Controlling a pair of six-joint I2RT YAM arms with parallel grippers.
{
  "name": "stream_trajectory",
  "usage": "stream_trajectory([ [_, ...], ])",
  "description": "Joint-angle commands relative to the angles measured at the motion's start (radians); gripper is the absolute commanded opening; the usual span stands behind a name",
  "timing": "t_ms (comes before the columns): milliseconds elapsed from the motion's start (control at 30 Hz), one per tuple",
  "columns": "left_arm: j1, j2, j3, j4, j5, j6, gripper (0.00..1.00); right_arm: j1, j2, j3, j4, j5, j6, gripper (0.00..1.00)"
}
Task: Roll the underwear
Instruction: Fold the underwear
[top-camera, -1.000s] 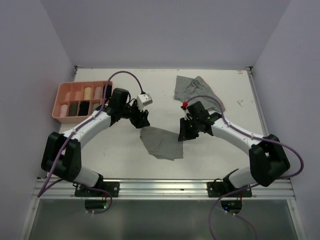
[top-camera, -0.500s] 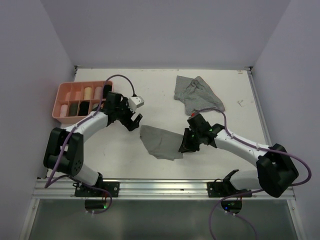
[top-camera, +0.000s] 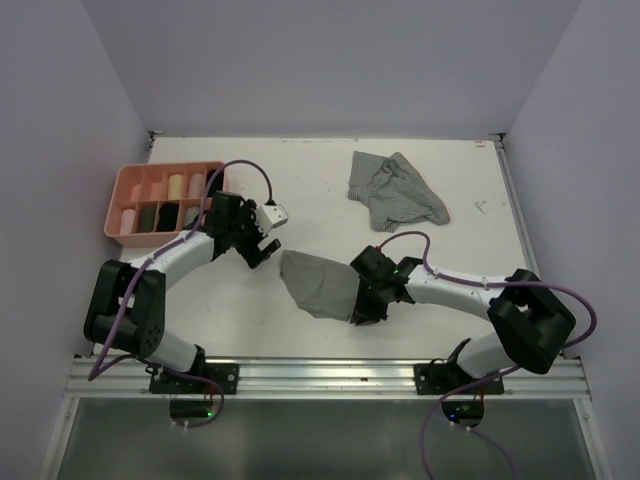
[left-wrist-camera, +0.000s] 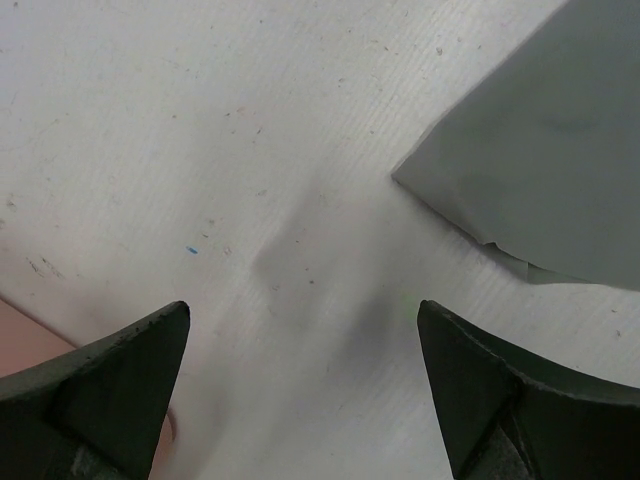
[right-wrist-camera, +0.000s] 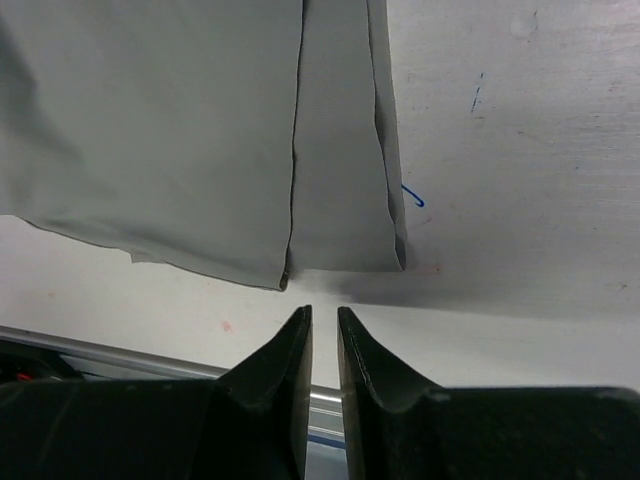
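A dark grey underwear (top-camera: 318, 284) lies folded flat near the table's middle. It also shows in the right wrist view (right-wrist-camera: 200, 130) and its corner shows in the left wrist view (left-wrist-camera: 545, 160). A grey striped underwear (top-camera: 395, 188) lies crumpled at the back right. My right gripper (top-camera: 360, 308) sits low at the grey garment's near right edge. Its jaws (right-wrist-camera: 323, 316) are almost together and hold nothing, just short of the fabric's hem. My left gripper (top-camera: 262, 246) is open and empty over bare table (left-wrist-camera: 300, 312), left of the garment.
A pink tray (top-camera: 160, 198) with rolled garments in its compartments stands at the far left, close behind my left gripper. Its edge shows in the left wrist view (left-wrist-camera: 25, 350). The metal rail (top-camera: 320, 375) runs along the near edge, close to my right gripper.
My right gripper has moved toward the near edge, down to the grey garment's near right corner. My left gripper has drawn back left toward the tray.
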Motion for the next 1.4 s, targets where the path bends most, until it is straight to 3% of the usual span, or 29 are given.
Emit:
stream_trajectory([
  [0, 0.008, 0.01, 0.003, 0.053, 0.003, 0.053, 1.0, 0.008, 0.015, 0.016, 0.028, 0.033, 0.063, 0.21],
  [367, 0.002, 0.069, 0.035, -0.027, 0.171, -0.093, 1.0, 0.021, 0.015, -0.027, 0.153, 0.023, 0.109, 0.22],
  [1133, -0.035, 0.116, 0.012, 0.03, 0.14, -0.155, 1.0, 0.02, -0.025, -0.047, 0.168, 0.039, 0.114, 0.24],
  [1367, -0.053, 0.135, 0.006, 0.048, 0.105, -0.176, 1.0, 0.02, -0.049, -0.023, 0.134, 0.059, 0.099, 0.31],
])
